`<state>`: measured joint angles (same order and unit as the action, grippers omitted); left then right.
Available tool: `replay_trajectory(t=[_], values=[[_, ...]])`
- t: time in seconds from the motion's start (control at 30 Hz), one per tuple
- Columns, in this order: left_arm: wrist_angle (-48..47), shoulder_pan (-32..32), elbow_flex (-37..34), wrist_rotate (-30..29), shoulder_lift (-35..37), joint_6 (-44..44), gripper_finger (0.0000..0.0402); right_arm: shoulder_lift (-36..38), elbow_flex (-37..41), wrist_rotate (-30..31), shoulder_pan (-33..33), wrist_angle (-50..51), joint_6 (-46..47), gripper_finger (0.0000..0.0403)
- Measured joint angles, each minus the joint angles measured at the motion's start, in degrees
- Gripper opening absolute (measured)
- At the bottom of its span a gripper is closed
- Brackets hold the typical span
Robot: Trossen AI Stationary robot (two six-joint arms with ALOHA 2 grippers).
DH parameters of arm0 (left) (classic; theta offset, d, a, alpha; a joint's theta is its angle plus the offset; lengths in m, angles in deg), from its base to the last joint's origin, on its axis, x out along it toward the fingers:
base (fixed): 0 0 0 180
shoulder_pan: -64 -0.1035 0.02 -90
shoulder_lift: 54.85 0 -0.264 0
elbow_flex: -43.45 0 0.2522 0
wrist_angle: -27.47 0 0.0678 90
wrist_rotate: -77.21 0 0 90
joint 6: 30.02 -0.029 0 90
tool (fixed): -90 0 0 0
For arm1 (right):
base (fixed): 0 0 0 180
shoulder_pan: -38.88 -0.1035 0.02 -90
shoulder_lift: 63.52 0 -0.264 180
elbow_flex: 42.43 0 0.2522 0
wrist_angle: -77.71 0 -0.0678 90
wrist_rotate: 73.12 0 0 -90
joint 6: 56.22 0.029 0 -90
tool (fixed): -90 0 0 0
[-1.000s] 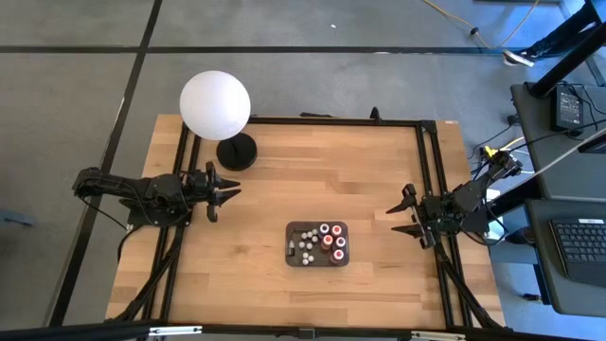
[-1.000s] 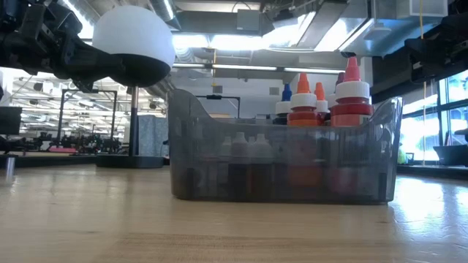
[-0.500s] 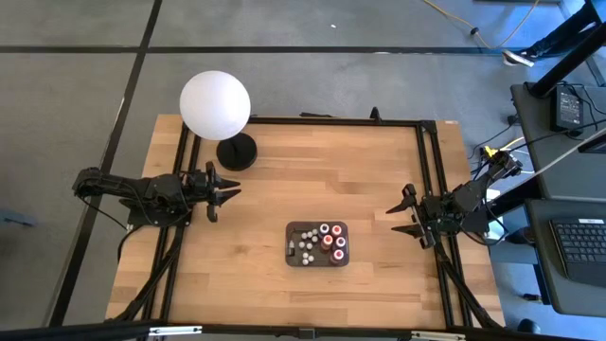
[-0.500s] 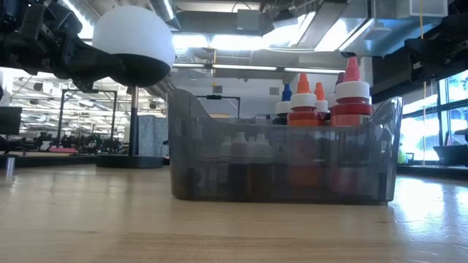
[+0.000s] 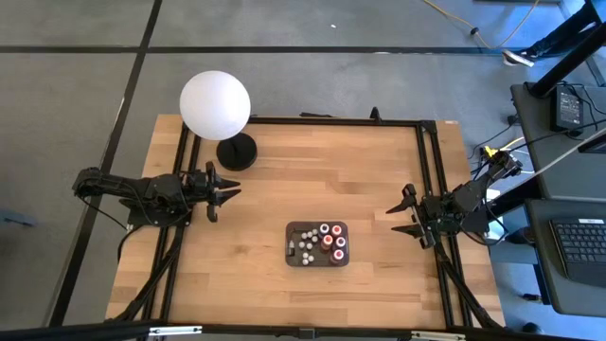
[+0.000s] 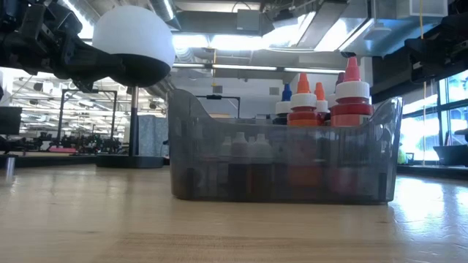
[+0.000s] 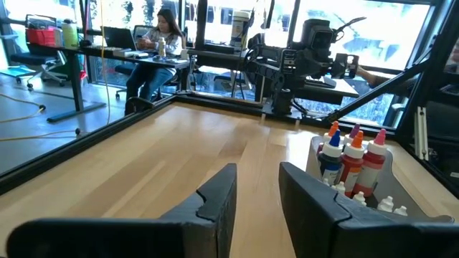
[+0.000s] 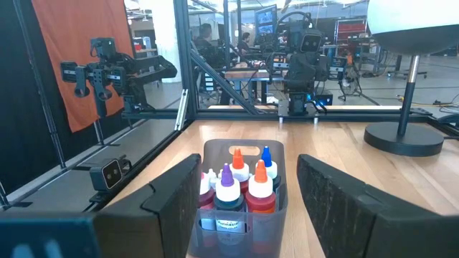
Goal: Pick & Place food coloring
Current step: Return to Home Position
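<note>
High view: my left gripper (image 5: 223,192) hangs over the left edge of the table (image 5: 284,161), my right gripper (image 5: 401,218) over the right edge. Both have fingers spread and hold nothing. The bottles (image 5: 327,240) stand upright in the tray (image 5: 290,245), near centre, well apart from both grippers. Little risk remains, I judge. A low or wide swing toward home could clip the lamp (image 5: 215,104) beside my left arm, or knock the tray and tip the bottles.

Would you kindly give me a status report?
Left gripper open, empty, table's left side. Right gripper open, empty, right side. Food coloring bottles in dark tray. Globe lamp stands apart.
</note>
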<state>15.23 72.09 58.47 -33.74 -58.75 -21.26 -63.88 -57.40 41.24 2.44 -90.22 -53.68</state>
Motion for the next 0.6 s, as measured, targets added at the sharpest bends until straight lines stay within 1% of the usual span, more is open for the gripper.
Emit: replay_trajectory(t=[0.6], values=[[0.0, 0.0, 0.0, 0.0, 0.0, -0.04, 0.0099, 0.0, -0.02, 0.0, 0.02, 0.0, -0.02, 0.0233]])
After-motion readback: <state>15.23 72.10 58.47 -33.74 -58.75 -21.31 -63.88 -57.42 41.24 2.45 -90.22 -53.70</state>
